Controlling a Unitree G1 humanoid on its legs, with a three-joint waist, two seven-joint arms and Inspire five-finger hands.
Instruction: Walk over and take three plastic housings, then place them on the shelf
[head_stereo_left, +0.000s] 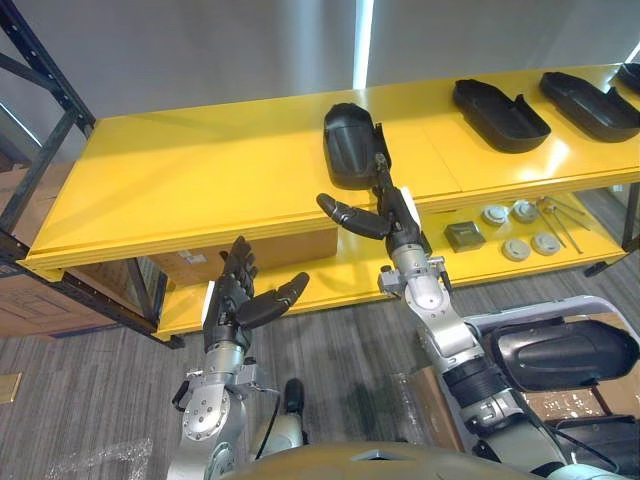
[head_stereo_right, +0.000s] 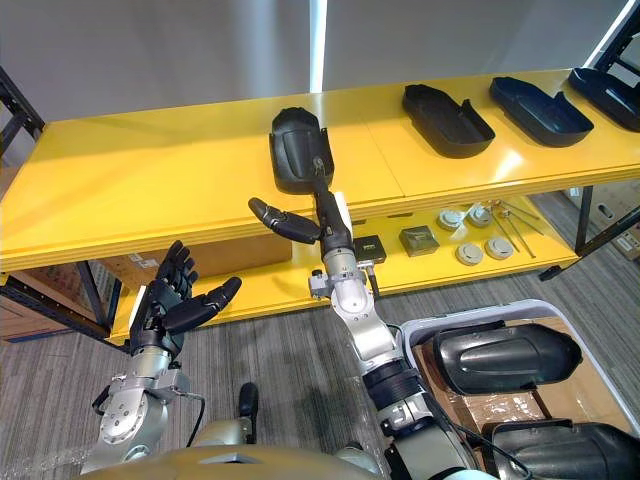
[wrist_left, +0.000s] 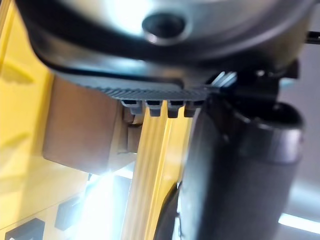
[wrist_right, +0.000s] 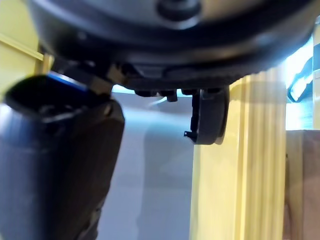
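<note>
Task item: the centre housing (head_stereo_left: 350, 145), a black moulded plastic shell, lies open side down on the top level of the yellow shelf (head_stereo_left: 180, 180), near its middle.
Other housings: three further housings (head_stereo_right: 448, 120) lie in a row to the right on the same level, well apart from the centre one.
Supply: the tote (head_stereo_right: 480, 312) on the floor at near right holds more black housings (head_stereo_right: 500, 355).
Right robot hand: the right robot hand (head_stereo_left: 400, 215) reaches over the shelf's near edge. Its fingers are straight and lie along the near right rim of the centre housing; its thumb stands out to the left. It clamps nothing. Whether it touches the rim cannot be confirmed.
Left robot hand: the left robot hand (head_stereo_left: 240, 290) hangs near left, in front of the shelf, with fingers spread and empty.
Lower level: round parts (head_stereo_left: 515, 248), a small square box and hand tools lie at the right; a cardboard box (head_stereo_left: 240, 250) sits at the left.
Handling estimate: the shell is probably stiff, light and smooth-skinned, so liable to slip in a loose hold.
Grasp point: pinch the two long side walls at mid-length, thumb on one and fingers on the other.
Risk: a push with straight fingers is likely to slide the shell across the smooth shelf.
</note>
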